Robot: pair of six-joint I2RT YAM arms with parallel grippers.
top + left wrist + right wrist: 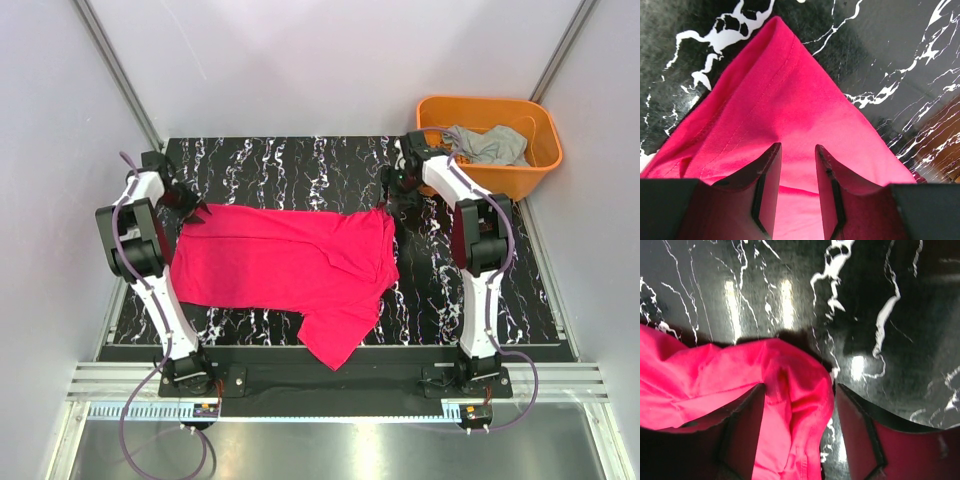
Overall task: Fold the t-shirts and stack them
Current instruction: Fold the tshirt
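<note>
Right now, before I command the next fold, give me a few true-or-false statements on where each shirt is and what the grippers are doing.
1. The grey t-shirt lies inside the orange basket. True.
2. The red t-shirt is folded into a neat square. False: it lies only partly folded across the table.
3. The right gripper is clamped shut on the red t-shirt. False: its jaws stand open, with the fabric lying loose between them.
4. The left gripper is at the far left corner of the red t-shirt. True.
</note>
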